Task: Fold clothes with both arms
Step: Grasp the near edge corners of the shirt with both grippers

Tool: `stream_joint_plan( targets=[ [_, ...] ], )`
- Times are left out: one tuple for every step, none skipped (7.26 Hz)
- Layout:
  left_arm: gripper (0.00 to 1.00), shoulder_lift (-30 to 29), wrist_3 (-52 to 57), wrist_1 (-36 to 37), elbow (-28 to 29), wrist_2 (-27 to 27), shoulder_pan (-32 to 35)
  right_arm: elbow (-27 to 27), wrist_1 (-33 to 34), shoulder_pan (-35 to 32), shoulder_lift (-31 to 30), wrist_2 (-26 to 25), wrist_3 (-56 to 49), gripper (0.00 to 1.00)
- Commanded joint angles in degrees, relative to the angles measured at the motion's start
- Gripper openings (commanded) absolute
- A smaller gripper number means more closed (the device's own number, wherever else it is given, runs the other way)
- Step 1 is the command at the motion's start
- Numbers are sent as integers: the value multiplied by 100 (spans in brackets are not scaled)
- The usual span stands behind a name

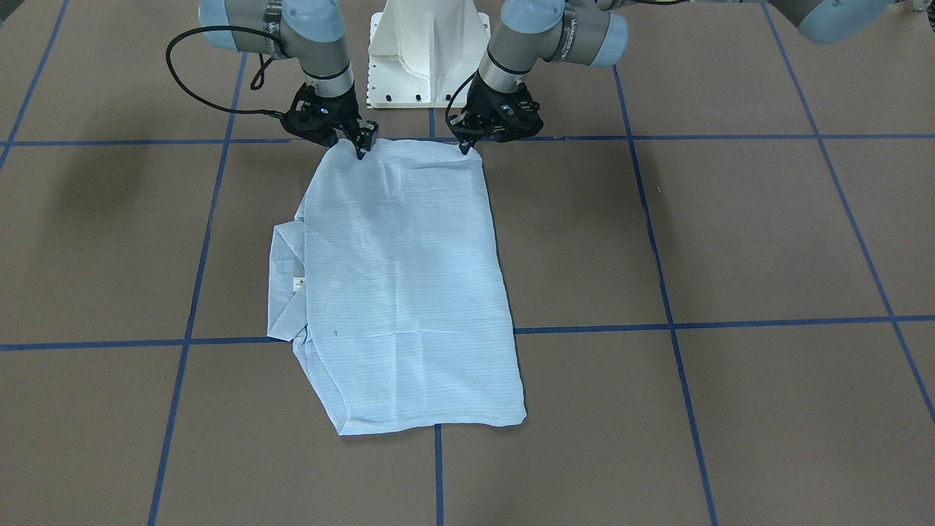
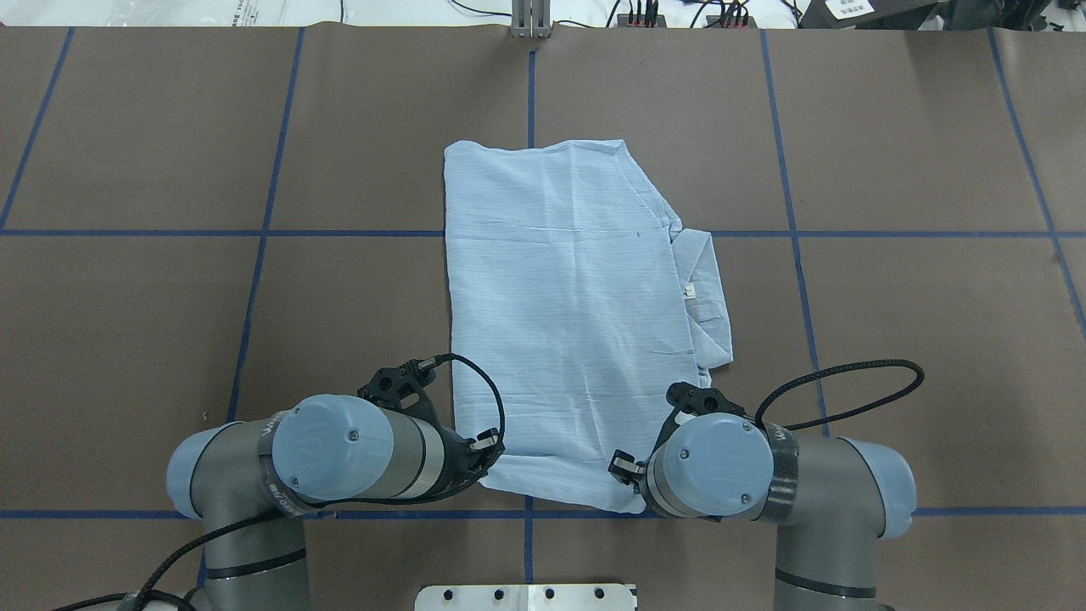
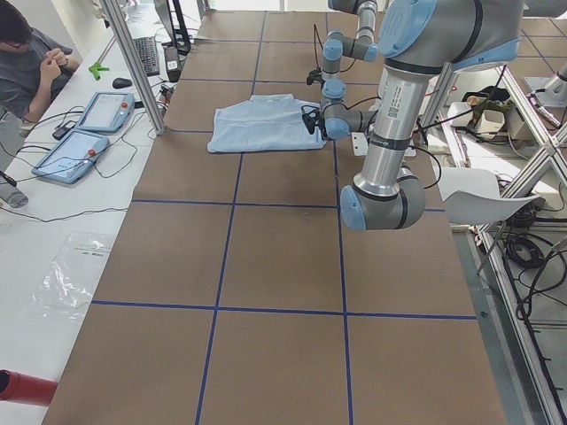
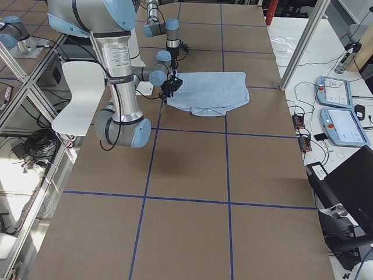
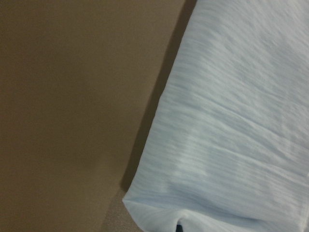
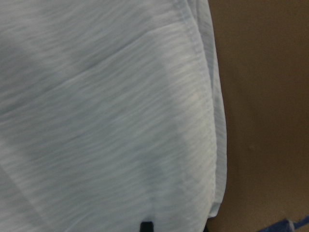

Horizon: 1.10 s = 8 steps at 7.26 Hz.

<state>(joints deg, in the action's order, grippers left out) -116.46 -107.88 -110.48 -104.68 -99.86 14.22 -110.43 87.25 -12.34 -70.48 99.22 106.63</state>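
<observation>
The light-blue striped shirt (image 1: 409, 292) lies folded into a long panel on the brown table, also seen in the overhead view (image 2: 568, 314). Its collar (image 2: 704, 288) and white neck label (image 1: 298, 283) stick out on the robot's right side. My left gripper (image 1: 464, 148) is shut on the shirt's near left corner (image 5: 159, 208). My right gripper (image 1: 361, 150) is closing on the near right corner (image 6: 203, 193). Both stand low at the edge nearest the robot base, also visible overhead as left gripper (image 2: 488, 450) and right gripper (image 2: 624, 467).
The white pedestal base (image 1: 427, 51) stands just behind the grippers. Blue tape lines (image 1: 672, 321) grid the table. An operator (image 3: 31, 62) and control tablets (image 3: 89, 133) are beyond the far edge. A white chair (image 4: 81, 93) is behind the robot.
</observation>
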Motion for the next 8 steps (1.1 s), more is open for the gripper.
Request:
stream_joint_plan(
  targets=[
    [0,0,4,0,0,1,45,-23,-7,4,61,10,-2,0],
    [0,0,4,9,-9,-8,80,-40,-7,-5,70,10,-2,0],
    [0,0,4,9,-44,-25,124,-136,-7,-83,96,10,-2,0],
    [0,0,4,26,-148,-77,177,-363,-7,-145,88,10,6,0],
    [0,9,4,270,-367,-191,230,-479,-7,-302,96,44,-2,0],
    [0,26,4,664,-778,-305,230,-680,-15,-460,88,271,-20,0],
    [0,53,4,1155,-1174,-498,230,-925,-15,-532,88,526,-20,0],
    [0,70,-5,1482,-1604,-674,230,-1189,-15,-532,61,937,-20,0]
  ],
)
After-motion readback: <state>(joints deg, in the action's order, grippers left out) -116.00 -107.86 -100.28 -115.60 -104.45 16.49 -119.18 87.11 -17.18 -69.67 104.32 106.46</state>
